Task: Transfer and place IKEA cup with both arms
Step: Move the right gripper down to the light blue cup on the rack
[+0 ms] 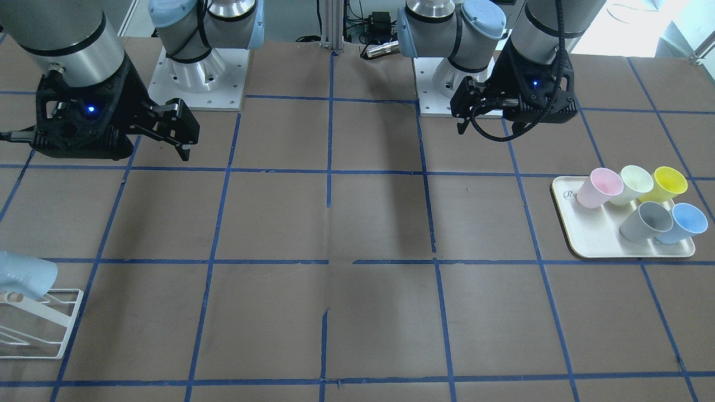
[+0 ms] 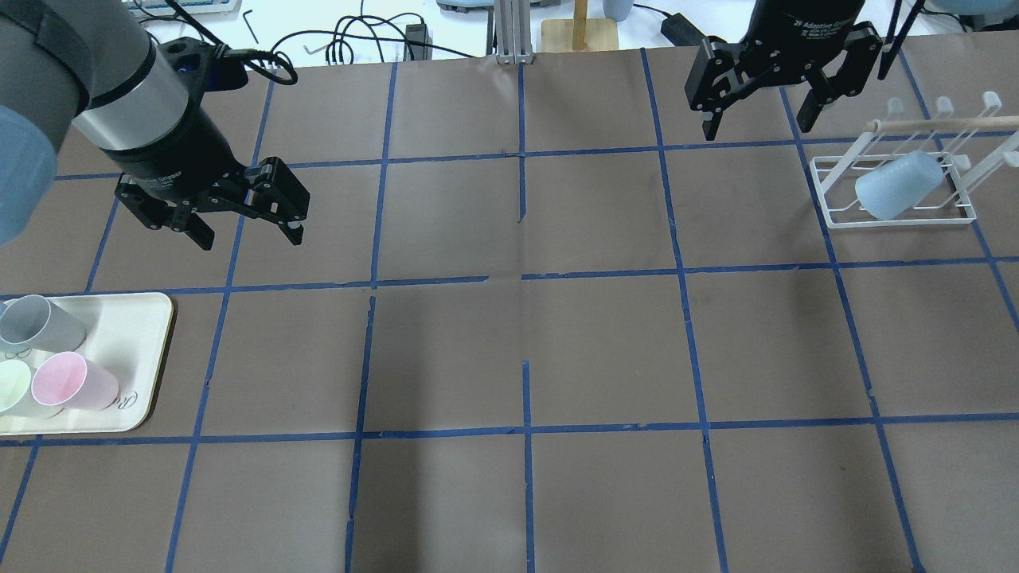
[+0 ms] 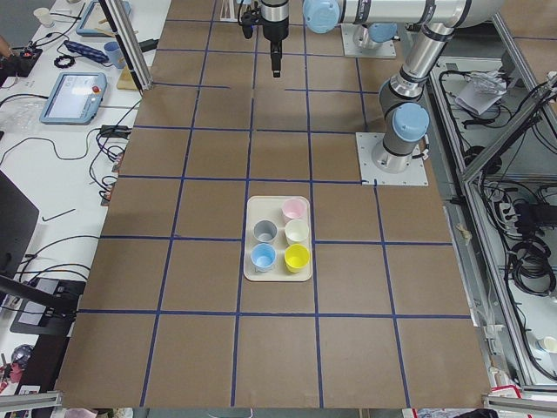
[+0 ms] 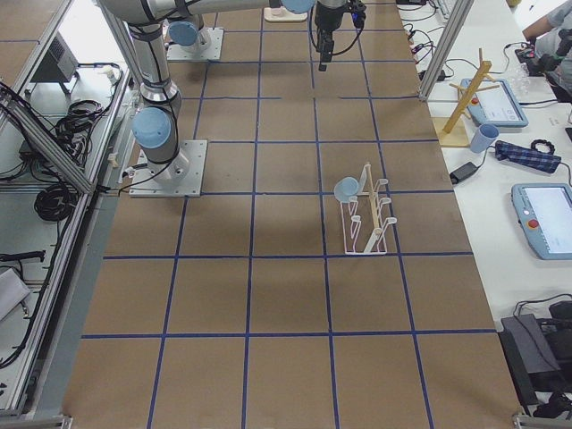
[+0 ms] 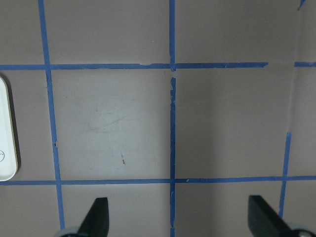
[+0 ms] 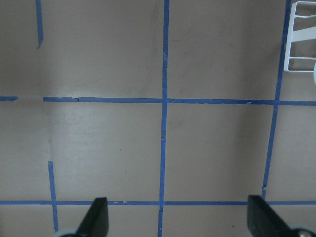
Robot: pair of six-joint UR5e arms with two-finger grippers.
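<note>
**Grippers empty, a blue cup at each end**

Front view: one IKEA cup (image 1: 684, 222) sits on the tray (image 1: 592, 245) beside the grey cup (image 1: 645, 220). Its blue twin (image 1: 25, 276) on the rack (image 1: 42, 311) is cropped.

Overhead: that twin shows whole and the tray's blue cup is cut off. The left gripper (image 2: 249, 236) and right gripper (image 2: 756, 127) hang spread wide.

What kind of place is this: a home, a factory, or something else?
Probably a robotics lab or test cell. A left arm and a right arm stand bolted on a table marked with a blue tape grid; a teach pendant and loose cables lie beside it.
</note>
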